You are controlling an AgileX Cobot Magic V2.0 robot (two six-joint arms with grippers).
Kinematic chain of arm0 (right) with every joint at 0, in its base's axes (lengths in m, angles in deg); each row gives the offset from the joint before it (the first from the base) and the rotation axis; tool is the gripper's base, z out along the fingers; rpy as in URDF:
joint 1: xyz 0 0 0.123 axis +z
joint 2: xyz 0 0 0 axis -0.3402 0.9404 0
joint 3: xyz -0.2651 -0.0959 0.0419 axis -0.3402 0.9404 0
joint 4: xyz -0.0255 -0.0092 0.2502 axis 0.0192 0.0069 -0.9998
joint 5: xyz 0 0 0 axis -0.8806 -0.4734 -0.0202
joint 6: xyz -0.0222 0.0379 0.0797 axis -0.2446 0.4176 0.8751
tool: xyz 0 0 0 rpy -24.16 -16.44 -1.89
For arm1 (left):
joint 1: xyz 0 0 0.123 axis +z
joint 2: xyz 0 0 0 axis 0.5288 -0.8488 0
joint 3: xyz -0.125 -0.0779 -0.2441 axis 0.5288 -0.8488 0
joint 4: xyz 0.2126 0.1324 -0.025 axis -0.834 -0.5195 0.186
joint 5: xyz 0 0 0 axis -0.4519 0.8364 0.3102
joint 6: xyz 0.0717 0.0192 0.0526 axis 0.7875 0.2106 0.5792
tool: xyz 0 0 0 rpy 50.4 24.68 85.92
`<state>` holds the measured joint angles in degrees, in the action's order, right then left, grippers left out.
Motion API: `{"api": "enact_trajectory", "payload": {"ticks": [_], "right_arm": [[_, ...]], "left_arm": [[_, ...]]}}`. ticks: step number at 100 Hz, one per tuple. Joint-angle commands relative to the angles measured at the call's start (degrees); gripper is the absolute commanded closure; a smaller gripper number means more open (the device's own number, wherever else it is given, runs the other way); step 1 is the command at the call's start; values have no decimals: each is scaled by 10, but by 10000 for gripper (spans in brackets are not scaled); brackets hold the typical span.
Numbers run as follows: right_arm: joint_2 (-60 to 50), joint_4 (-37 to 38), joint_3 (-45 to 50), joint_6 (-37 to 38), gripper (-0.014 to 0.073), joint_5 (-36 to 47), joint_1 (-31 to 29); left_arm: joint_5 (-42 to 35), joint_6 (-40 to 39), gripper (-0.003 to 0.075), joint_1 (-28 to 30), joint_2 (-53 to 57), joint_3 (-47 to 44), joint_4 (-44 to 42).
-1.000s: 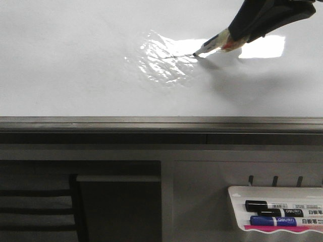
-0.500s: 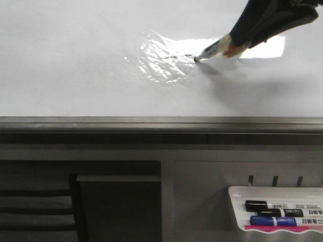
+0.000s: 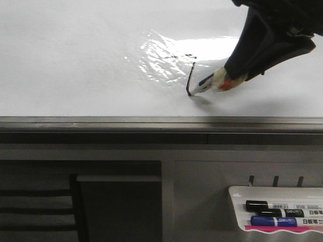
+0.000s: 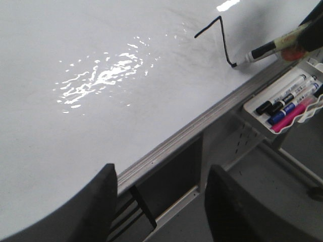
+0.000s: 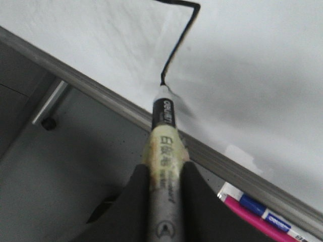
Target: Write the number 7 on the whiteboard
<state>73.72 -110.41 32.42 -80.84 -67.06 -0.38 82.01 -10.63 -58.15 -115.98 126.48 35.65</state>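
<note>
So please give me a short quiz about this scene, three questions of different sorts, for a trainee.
1. True or false: the marker tip touches the whiteboard.
2. Which arm holds the marker? A) left B) right
3. Fill in: the spare markers lie in the white ____ below the rail.

Key: 1 true, at the lower end of the number 7. 2 B; the right fingers grip it, the left fingers are empty. 3 tray.

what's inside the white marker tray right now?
The marker tray holds two black markers, a blue marker and a pink one, lying side by side. Their far ends run out of frame; the tray floor beneath them is covered.
</note>
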Motion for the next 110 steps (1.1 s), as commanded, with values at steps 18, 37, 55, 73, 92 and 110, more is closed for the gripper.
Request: {"api": "enact_trajectory", "payload": {"ticks": [18,37,55,73,92,110], "right_arm": [[-83,-19,-64,-69,647,-78,-5],[-122,-19,-69,-223,647,-119,-5],[-129,-19,-69,-395,647,-173,-5],[-129,-19,-69,-423,647,-184,-5],[-129,-19,-69,-423,647,-183,-5],[-129,-19,-69,-423,647,-182,-5]], "left_arm": [[33,72,353,-45,-89,112,25],[35,163,353,-143,-180,172,25],[55,183,353,-201,-268,243,25],[58,242,353,-218,-334,294,29],[51,265,353,-229,-362,307,57],[49,280,353,-229,-362,307,73]]}}
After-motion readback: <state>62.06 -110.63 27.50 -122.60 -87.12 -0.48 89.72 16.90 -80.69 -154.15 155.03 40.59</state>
